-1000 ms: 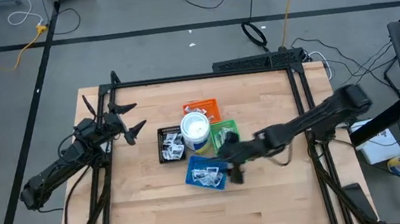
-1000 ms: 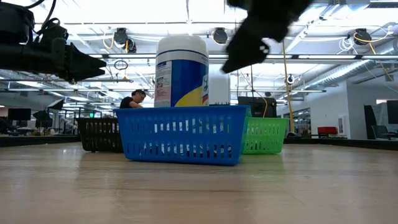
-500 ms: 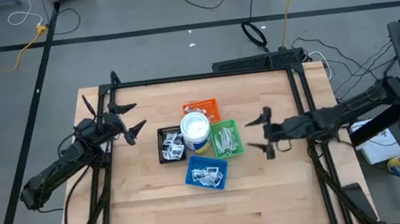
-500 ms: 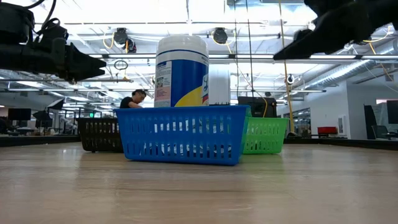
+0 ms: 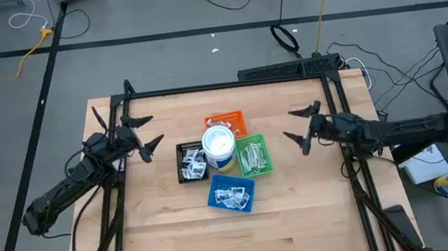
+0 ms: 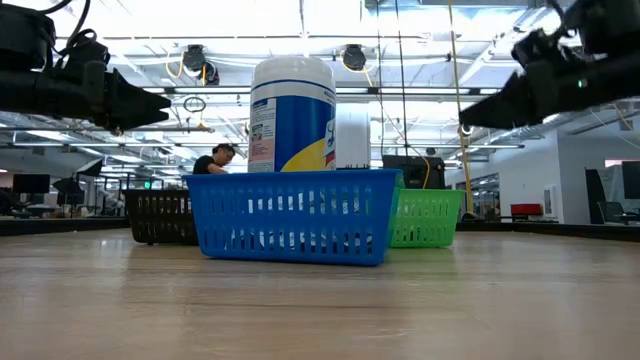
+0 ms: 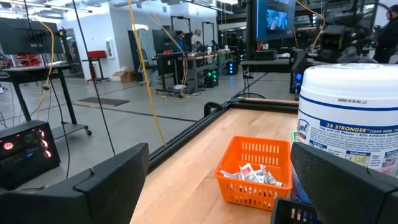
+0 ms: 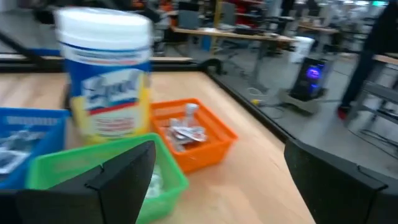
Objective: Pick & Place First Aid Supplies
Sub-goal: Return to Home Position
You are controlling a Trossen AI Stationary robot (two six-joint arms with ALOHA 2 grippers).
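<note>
The first aid supplies lie in four small trays mid-table: white packets in the black tray (image 5: 192,162) and the blue tray (image 5: 232,195), pale strips in the green tray (image 5: 253,156), and more packets in the orange tray (image 7: 252,175). My right gripper (image 5: 290,127) hovers open and level to the right of the trays, pointing at them, with nothing between its fingers. My left gripper (image 5: 149,132) waits open at the table's left side, raised and level, also pointing toward the trays.
A white round tub with a blue band (image 5: 219,145) stands upright among the four trays. A black frame rail (image 5: 336,120) runs along the table's sides. Bare wood lies in front of the blue tray and to the right of the green one.
My right gripper has drawn back from above the blue and green trays toward the table's right edge. It has tipped from slanting downward to level. The trays and the tub have stayed where they were.
</note>
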